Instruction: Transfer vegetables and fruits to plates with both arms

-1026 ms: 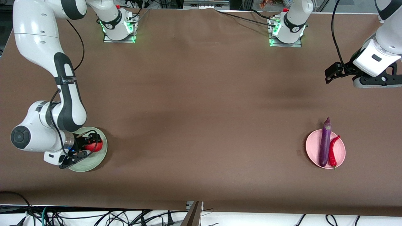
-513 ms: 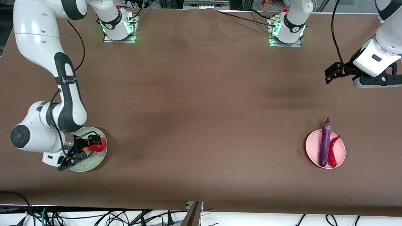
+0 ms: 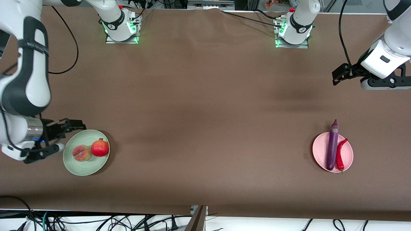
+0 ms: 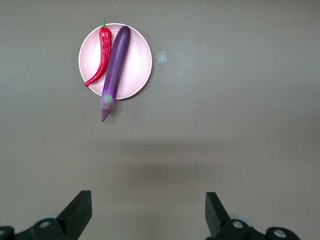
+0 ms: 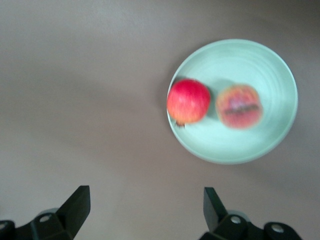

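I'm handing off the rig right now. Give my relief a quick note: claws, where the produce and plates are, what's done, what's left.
Right claw: open, holding nothing, up in the air beside the green plate at the right arm's end of the table.
Left claw: open, holding nothing, waiting above bare table at the left arm's end.
Green plate: peach and pomegranate side by side on it.
Pink plate: eggplant and chili side by side; the eggplant's stem end overhangs the rim.
Done: all four items plated.
Left: no transfers that I can see; probably just park both arms.
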Robot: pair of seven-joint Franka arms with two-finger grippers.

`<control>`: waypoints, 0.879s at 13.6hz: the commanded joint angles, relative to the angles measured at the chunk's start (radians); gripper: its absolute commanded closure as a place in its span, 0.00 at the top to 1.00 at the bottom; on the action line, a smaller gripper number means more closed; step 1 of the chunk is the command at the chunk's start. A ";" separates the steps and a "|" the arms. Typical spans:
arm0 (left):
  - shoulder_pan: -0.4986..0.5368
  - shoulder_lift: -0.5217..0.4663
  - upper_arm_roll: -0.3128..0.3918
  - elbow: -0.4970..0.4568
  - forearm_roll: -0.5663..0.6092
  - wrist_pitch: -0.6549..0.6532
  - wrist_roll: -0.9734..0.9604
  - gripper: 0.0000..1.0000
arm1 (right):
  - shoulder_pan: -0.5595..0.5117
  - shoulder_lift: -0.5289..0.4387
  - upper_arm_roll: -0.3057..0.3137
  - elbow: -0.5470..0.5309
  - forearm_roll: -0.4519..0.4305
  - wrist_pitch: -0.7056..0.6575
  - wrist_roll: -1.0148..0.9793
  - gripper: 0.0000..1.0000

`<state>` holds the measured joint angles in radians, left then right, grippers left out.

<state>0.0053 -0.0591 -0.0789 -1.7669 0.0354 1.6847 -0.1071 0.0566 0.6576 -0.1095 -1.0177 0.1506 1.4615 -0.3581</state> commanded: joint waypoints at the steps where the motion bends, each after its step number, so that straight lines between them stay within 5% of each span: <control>1: -0.007 0.004 0.007 0.015 -0.011 -0.013 0.007 1.00 | 0.020 -0.076 0.007 -0.002 -0.090 -0.074 0.102 1.00; 4: -0.007 0.004 0.007 0.015 -0.011 -0.013 0.007 1.00 | 0.049 -0.218 0.014 -0.103 -0.164 -0.191 0.119 1.00; 8: -0.007 0.004 0.007 0.015 -0.011 -0.013 0.007 1.00 | 0.043 -0.427 0.031 -0.359 -0.158 -0.087 0.113 1.00; 12: -0.007 0.004 0.007 0.015 -0.011 -0.013 0.007 1.00 | 0.017 -0.518 0.030 -0.406 -0.157 -0.006 0.107 1.00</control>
<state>0.0053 -0.0586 -0.0788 -1.7669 0.0354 1.6847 -0.1071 0.0949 0.2154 -0.0942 -1.3372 0.0025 1.3987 -0.2513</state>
